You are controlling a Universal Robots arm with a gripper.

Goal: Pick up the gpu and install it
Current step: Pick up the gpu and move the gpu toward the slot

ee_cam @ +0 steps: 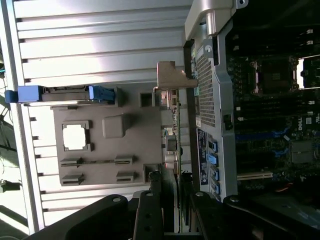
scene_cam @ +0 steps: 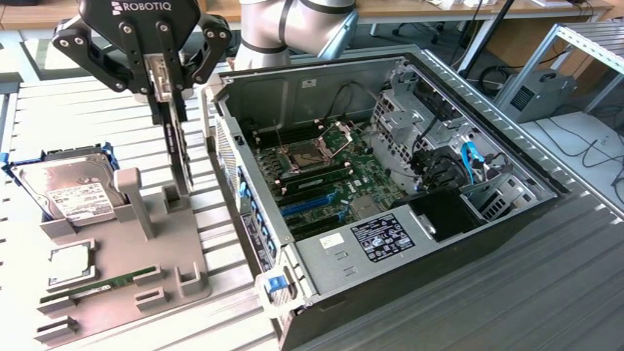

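Grey moulded plastic forms the one parts holder (scene_cam: 127,256) lying on the slatted metal bench (scene_cam: 487,292). It carries one silver hard drive with a white label (scene_cam: 70,191) in a blue caddy, one square processor chip (scene_cam: 70,265) in a recess, and one narrow green memory stick (scene_cam: 102,281) in a slot. The single black gripper (scene_cam: 168,95) is clamped on the top edge of the one gpu (scene_cam: 178,150), a thin card hanging upright and seen edge-on. The card's lower end is at the holder's slot posts; whether it is clear of them cannot be told. Just beside the holder, one open black computer case (scene_cam: 322,292) lies on its side, holding a green motherboard (scene_cam: 332,175).
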